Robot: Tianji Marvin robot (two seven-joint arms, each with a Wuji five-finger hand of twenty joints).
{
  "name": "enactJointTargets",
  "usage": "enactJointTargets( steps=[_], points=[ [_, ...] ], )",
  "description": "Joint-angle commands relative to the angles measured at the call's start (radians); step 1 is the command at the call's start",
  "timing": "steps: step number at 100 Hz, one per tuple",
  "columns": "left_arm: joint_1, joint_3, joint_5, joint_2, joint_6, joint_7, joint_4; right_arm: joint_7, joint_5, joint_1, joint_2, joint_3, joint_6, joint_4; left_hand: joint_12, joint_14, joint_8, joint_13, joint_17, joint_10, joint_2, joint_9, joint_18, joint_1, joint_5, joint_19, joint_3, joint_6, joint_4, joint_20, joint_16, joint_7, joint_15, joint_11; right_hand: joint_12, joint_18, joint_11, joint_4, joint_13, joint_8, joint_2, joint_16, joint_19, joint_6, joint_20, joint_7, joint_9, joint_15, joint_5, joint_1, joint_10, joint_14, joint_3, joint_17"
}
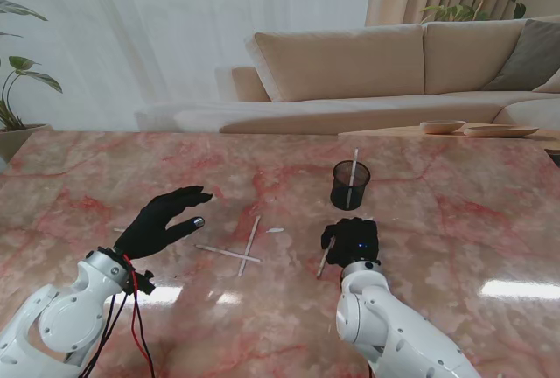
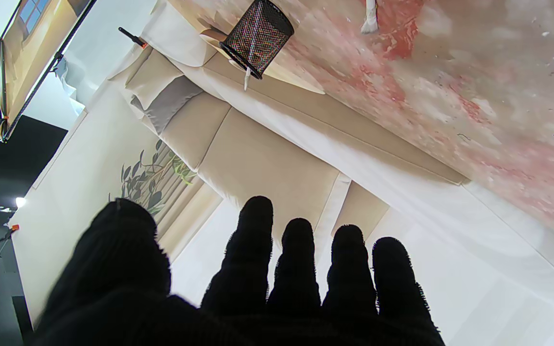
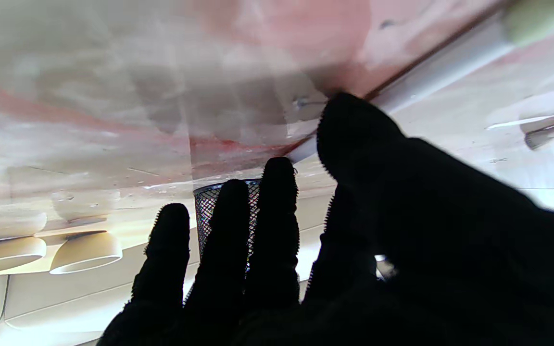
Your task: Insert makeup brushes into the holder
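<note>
You are looking at a dark round mesh holder (image 1: pixel 351 185) standing right of centre in the stand's frame, and one white slim brush (image 1: pixel 352 178) is already sitting upright in it. That is the part done.

Two more long white brushes (image 1: pixel 248 247) are lying crossed on the pink marbled surface (image 1: pixel 455 220) at lower centre, with a short white piece (image 1: pixel 275 230) beside them.

Your right robot hand (image 1: pixel 353 241) is curling down onto another white brush (image 1: pixel 323 262) just nearer than the holder; whether it is truly gripping it I cannot tell.

Your left robot hand (image 1: pixel 162 223) is hovering spread and holding nothing, left of the crossed pair.
</note>
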Motion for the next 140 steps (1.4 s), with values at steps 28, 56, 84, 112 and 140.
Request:
enactJointTargets(
  steps=[28, 56, 84, 112, 140],
  points=[
    [0.014, -0.006, 0.004, -0.001, 0.005, 0.004, -0.012, 0.034, -0.056, -0.083, 0.007, 0.036, 0.055, -0.073, -0.01, -0.048, 0.007, -0.036, 0.002, -0.018, -0.001, -0.019, -0.025, 0.026, 0.018, -0.028, -0.028, -0.026, -0.005, -0.008, -0.009, 0.013, -0.036, -0.022, 0.008, -0.009, -0.005, -0.075, -0.049, 0.051, -0.06, 0.016, -0.013, 0.152, 0.006, 0.091, -0.015, -0.02, 0.033, -0.167, -0.003, 0.006, -0.138, -0.026],
    [0.01, 0.002, 0.002, 0.0, 0.005, 0.001, -0.01, 0.015, -0.063, -0.094, 0.02, 0.075, -0.102, -0.056, -0.01, -0.048, 0.007, -0.036, 0.002, -0.019, -0.001, -0.018, -0.025, 0.027, 0.018, -0.029, -0.027, -0.028, -0.005, -0.008, -0.009, 0.013, -0.037, -0.022, 0.005, -0.028, -0.027, -0.028, -0.094, 0.089, 0.026, 0.012, -0.045, 0.153, 0.011, -0.084, -0.081, -0.03, -0.057, -0.174, -0.013, -0.01, -0.147, -0.049],
    [0.012, 0.002, 0.004, 0.0, 0.011, -0.003, -0.014, -0.008, -0.065, -0.112, 0.031, 0.145, -0.278, -0.057, -0.01, -0.047, 0.007, -0.035, 0.002, -0.017, -0.001, -0.017, -0.024, 0.027, 0.019, -0.029, -0.027, -0.028, -0.005, -0.008, -0.009, 0.013, -0.036, -0.022, -0.015, -0.044, -0.044, 0.053, -0.146, 0.071, 0.097, 0.004, -0.078, 0.156, 0.014, -0.25, -0.147, -0.037, -0.122, -0.162, -0.014, -0.022, -0.059, -0.077],
    [0.01, 0.005, 0.005, 0.001, 0.013, -0.007, -0.015, 0.059, -0.074, -0.071, 0.056, 0.158, -0.442, -0.005, -0.009, -0.049, 0.007, -0.033, 0.003, -0.019, -0.002, -0.017, -0.025, 0.028, 0.02, -0.03, -0.026, -0.028, -0.005, -0.008, -0.008, 0.014, -0.035, -0.021, -0.026, -0.053, -0.049, 0.133, -0.192, 0.115, 0.036, -0.003, -0.098, 0.072, 0.029, -0.292, -0.21, -0.036, -0.116, -0.027, -0.023, -0.031, 0.17, -0.087],
    [0.016, -0.001, 0.007, 0.003, 0.019, -0.015, -0.024, 0.059, -0.06, 0.008, 0.055, 0.091, -0.467, 0.088, -0.009, -0.048, 0.007, -0.034, 0.002, -0.018, -0.003, -0.016, -0.024, 0.028, 0.02, -0.03, -0.025, -0.028, -0.005, -0.008, -0.008, 0.014, -0.035, -0.02, -0.031, -0.056, -0.04, 0.117, -0.195, 0.147, 0.019, -0.006, -0.098, 0.006, 0.034, -0.242, -0.215, -0.029, -0.065, 0.0, -0.034, -0.037, 0.161, -0.085]
  ],
)
